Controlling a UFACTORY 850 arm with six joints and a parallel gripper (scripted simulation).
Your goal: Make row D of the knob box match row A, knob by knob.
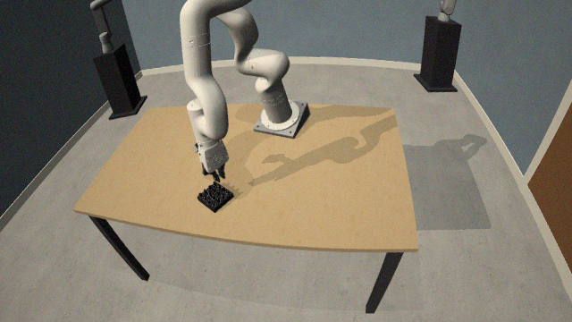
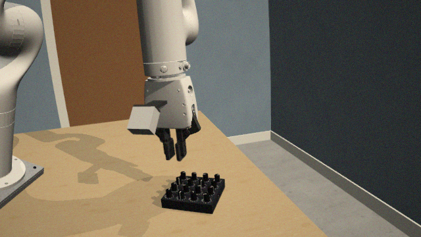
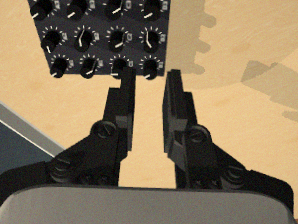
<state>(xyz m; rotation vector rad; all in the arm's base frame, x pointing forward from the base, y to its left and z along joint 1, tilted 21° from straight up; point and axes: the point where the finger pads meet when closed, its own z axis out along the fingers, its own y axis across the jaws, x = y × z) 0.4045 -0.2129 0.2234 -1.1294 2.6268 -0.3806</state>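
You can make out small white characters beside the knobs on the knob box in the wrist view. Each name sits at about 3 o'clock of its knob and is turned sideways, but the print is too blurred for you to read reliably. White tick marks ring the knobs, and several have a white line showing on top. In that view, the line on the knob nearest the box's lower-left corner points toward about 8 o'clock.

Your gripper has its fingers drawn fairly close together, with a narrow gap left between them and nothing held. They point down above the table, and in the exterior view you see their tips apart from the knobs, higher than the box.

From the fingertips, the box lies at about 6 o'clock in the top view and near 5 o'clock in the exterior view. The wrist view puts most of it toward 10 to 11 o'clock, where the left-hand finger in the picture overlaps the box's near edge and partly hides a knob. The box rests on the table, knobs upward. From the arm's base plate, you find it toward 7 o'clock in the top view.
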